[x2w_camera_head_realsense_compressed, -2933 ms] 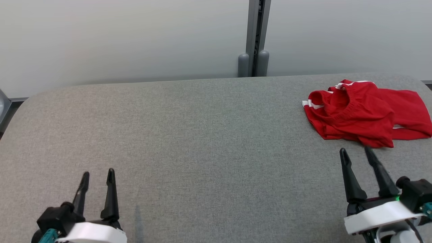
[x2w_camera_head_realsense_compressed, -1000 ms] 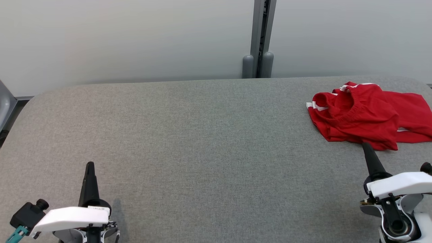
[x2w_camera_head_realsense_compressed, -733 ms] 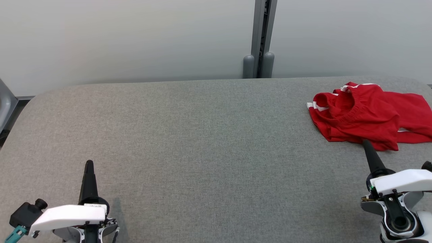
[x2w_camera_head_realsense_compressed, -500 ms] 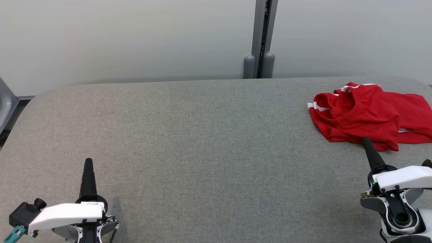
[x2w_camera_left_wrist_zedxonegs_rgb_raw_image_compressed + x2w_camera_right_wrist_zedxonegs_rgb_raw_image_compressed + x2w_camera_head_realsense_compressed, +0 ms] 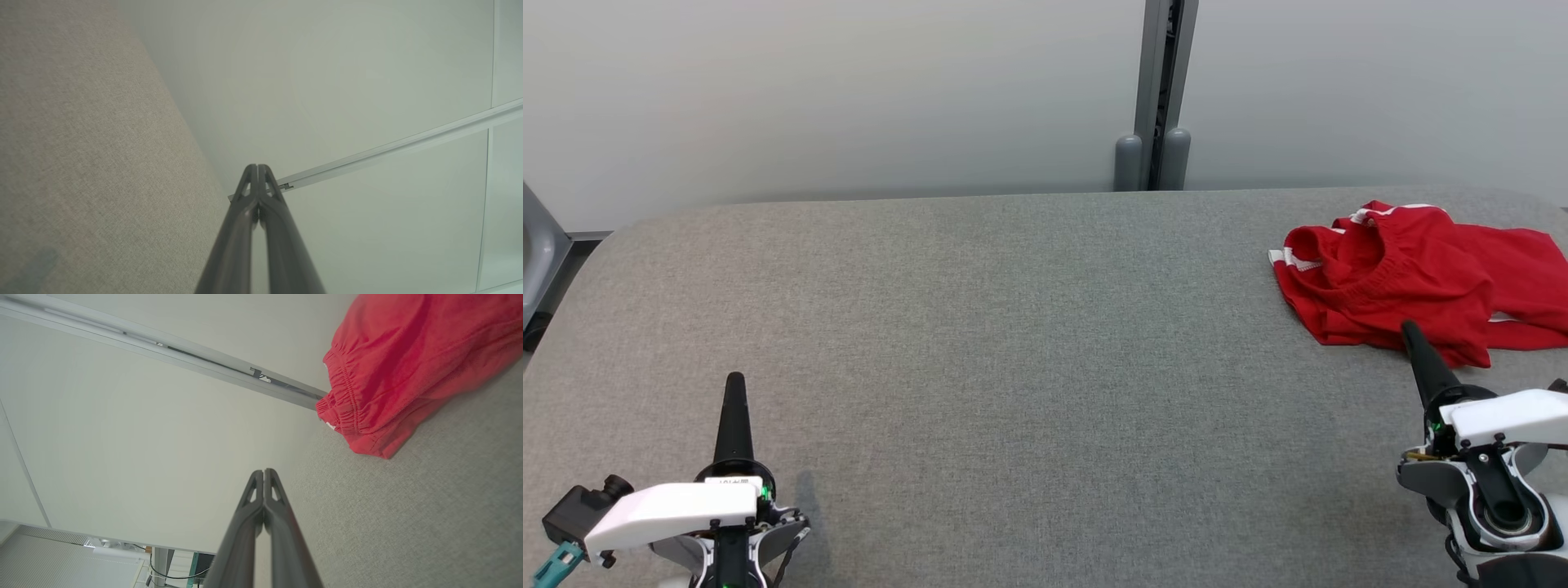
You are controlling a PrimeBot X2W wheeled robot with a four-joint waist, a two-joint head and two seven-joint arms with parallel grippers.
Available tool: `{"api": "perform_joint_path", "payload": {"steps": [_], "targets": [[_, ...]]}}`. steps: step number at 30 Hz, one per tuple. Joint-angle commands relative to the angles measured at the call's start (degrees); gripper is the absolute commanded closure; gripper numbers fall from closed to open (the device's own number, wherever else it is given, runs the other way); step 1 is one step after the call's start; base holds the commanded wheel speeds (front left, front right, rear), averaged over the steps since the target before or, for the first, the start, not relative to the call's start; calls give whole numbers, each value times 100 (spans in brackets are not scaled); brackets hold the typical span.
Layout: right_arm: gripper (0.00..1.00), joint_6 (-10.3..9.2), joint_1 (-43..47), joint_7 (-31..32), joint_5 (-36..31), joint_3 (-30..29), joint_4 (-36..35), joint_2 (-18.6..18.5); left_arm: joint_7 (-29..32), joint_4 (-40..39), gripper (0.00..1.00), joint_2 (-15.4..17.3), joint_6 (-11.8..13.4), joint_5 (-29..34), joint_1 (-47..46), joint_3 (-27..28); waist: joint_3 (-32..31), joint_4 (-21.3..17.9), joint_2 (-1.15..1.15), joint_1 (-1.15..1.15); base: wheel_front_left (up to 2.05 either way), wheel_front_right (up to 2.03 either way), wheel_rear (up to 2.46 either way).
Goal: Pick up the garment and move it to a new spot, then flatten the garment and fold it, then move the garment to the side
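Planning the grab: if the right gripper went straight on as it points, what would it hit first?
Likely the pale wall panel beyond the table; the wrist view suggests it would pass clear of the red garment.

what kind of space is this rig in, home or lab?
Probably a lab or office test cell, not a home: a large grey fabric-covered table, plain pale partition panels joined by a grey metal post, and a single red garment.

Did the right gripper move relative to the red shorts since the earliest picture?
Yes. The right gripper advanced: its tip, earlier just short of the near edge of the red shorts, now overlaps that edge. It also closed.
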Motion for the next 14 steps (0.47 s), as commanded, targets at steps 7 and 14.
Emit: {"api": "perform_joint_path", "payload": {"steps": [7, 14], "targets": [[100, 3, -202, 156, 366, -106, 75, -9, 54, -26, 100, 34, -48, -384, -200, 9, -4, 13, 0, 0, 0, 0, 0], [100, 4, -278, 275, 641, -161, 144, 10, 105, -16, 100, 37, -62, -687, -258, 10, -8, 25, 0, 0, 0, 0, 0]]}}
